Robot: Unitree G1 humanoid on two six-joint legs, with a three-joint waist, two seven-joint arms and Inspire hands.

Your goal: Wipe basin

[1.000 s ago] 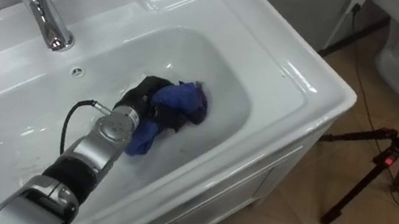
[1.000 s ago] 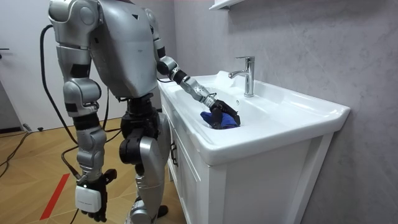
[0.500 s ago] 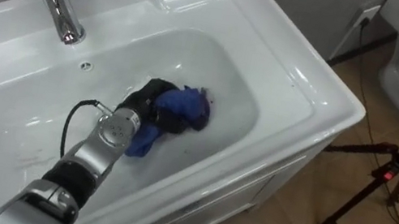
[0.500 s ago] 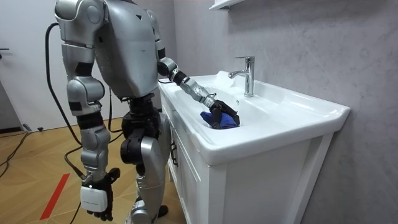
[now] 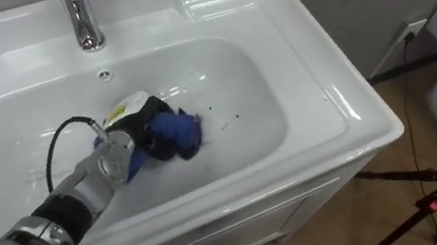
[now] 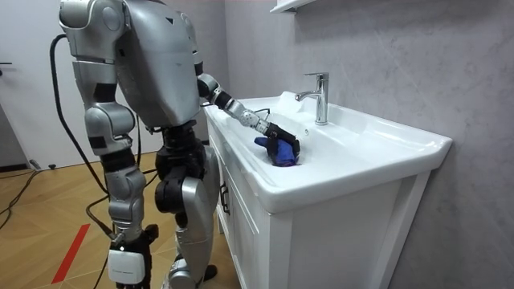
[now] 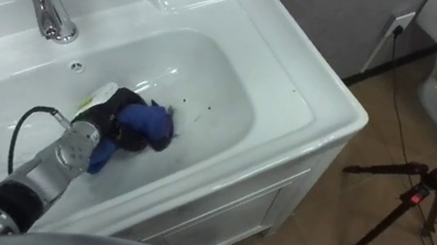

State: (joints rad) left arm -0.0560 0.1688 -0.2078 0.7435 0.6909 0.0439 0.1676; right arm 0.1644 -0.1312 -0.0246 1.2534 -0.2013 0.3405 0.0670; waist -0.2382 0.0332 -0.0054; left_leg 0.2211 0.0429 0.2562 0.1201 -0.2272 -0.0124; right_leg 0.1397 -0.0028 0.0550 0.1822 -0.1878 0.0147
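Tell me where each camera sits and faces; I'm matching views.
Left eye view: on the head, looking down into the basin; left hand grips the blue cloth.
Right eye view: beside it, same scene and arm.
Room view: off in the room, facing the whole robot; right hand hangs low.
All share basin, cloth, faucet.

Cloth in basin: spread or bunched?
Bunched. The blue cloth is a crumpled wad gripped by the left robot hand, low in the basin.

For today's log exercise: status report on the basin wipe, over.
Left hand shut on blue cloth, low in basin. Right hand hangs at side. Faucet behind, apart.
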